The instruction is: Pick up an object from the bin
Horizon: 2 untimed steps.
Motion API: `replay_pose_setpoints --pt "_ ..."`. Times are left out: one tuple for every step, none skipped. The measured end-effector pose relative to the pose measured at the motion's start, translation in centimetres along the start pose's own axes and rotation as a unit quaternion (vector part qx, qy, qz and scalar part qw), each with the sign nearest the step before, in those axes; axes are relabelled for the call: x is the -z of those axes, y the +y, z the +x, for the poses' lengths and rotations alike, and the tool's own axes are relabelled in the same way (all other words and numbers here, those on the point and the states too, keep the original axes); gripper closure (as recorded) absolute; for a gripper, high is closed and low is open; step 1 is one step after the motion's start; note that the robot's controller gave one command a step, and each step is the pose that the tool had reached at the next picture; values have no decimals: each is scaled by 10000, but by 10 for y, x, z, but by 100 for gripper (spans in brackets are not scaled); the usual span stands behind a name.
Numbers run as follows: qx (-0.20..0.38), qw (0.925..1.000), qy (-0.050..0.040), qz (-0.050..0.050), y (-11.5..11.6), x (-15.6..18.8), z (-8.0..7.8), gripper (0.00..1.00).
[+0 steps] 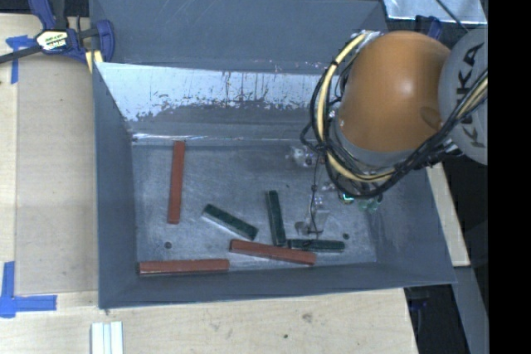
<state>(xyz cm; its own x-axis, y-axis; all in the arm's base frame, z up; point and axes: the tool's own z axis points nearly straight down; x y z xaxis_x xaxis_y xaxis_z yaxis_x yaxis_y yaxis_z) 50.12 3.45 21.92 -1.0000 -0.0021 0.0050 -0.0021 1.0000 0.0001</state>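
Grey bin [224, 178] floor, sticks scattered along the near side. Pincer [314, 221] tip sits right above a short dark-green stick [318, 244], which lies just below it in view, long axis left-right. A second dark-green stick [275, 217] runs up-down just view-left of the pincer. A red-brown stick [272, 252] lies down-left. The orange wrist cover [390, 95] and cables hide the pincer's upper part. Can't tell how far it's open, and I see nothing held.

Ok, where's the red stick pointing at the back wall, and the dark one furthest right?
Red stick [175, 182]: camera view, its middle.
Dark stick [318, 244]: camera view, its middle.
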Motion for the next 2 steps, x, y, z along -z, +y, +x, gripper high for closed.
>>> replay_pose_setpoints --pt "1296 9916 -4 1 39 -119 1 0" --pt "1311 9914 -8 5 74 -150 -6 0"
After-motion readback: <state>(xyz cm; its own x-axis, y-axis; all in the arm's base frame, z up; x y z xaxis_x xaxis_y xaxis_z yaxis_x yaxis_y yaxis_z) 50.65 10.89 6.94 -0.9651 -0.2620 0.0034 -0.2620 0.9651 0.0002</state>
